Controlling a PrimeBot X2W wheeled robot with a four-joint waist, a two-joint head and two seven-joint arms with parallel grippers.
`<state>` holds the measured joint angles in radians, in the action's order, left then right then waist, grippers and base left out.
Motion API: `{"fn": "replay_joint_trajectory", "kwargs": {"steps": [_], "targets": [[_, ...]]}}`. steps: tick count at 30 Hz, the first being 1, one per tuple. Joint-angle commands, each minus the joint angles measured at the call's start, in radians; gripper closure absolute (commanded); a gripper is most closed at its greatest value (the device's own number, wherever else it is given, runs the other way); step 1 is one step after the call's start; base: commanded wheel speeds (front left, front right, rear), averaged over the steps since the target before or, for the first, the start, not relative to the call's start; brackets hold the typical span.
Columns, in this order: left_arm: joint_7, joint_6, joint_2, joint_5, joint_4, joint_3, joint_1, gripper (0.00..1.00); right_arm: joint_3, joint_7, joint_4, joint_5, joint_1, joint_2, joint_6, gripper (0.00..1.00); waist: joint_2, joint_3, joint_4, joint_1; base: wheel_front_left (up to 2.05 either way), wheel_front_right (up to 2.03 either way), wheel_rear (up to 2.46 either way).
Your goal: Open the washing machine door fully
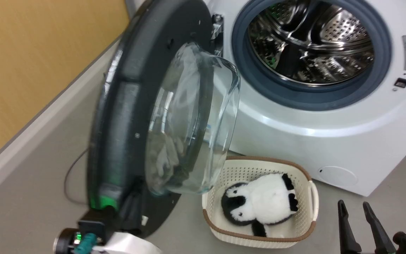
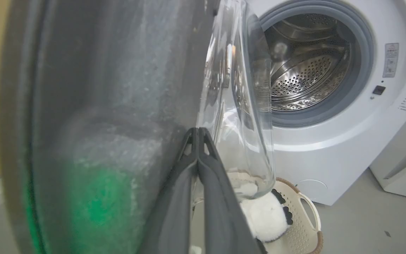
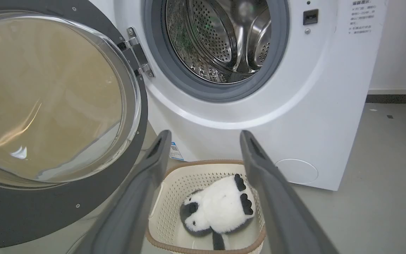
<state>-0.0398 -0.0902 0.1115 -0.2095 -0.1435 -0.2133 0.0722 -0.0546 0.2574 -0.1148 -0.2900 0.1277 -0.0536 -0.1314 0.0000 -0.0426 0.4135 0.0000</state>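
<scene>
Left gripper [image 2: 197,132]: fingers pressed together with nothing between them, laid along the inner side of the washing machine door [image 1: 129,106], low on its dark ring and just beside the glass bowl [image 1: 192,120]; actual contact with the ring cannot be told. Right gripper [image 3: 205,135]: fingers spread and empty, low at the right, well apart from the door, pointing over the basket [image 1: 259,160] that holds a black-and-white plush toy [image 1: 263,204]. Door: swung out to stand roughly square to the front of the washing machine [image 1: 330,141], seen nearly edge-on in the head view, with its free edge toward the robot and the bowl bulging toward the drum side. Hinge [image 1: 217,21]: on the machine's left, at the far end of the door. Governing relation: the door face lies immediately to the left of the left gripper, with the hinge ahead of it. A sideways push leftward toward the yellow wall [image 1: 30,53] should therefore widen the swing. Nearer arm: left, by a wide margin. Status, as judged: partly open, not yet fully open.
</scene>
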Motion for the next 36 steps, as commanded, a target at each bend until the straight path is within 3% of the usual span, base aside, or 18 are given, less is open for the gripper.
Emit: {"fn": "replay_joint_trajectory", "kwargs": {"steps": [1,17,36], "targets": [[-0.012,-0.01,0.009,-0.011,0.009,0.021,-0.024,1.0,0.004,0.004,-0.002,0.002,-0.022,0.003,0.001,0.0,0.0,-0.016,0.014,0.0,0.0,0.0,0.0],[-0.119,-0.05,0.056,-0.181,0.143,0.286,-0.169,1.0,0.02,-0.046,0.043,0.044,-0.07,-0.035,0.001,0.0,0.0,-0.183,0.025,0.0,0.0,0.0,0.0],[-0.149,0.016,0.236,-0.293,0.439,0.446,-0.406,1.0,0.005,-0.125,0.138,0.059,-0.095,-0.106,0.001,0.0,0.0,-0.29,-0.022,0.0,0.0,0.0,0.0]]}}
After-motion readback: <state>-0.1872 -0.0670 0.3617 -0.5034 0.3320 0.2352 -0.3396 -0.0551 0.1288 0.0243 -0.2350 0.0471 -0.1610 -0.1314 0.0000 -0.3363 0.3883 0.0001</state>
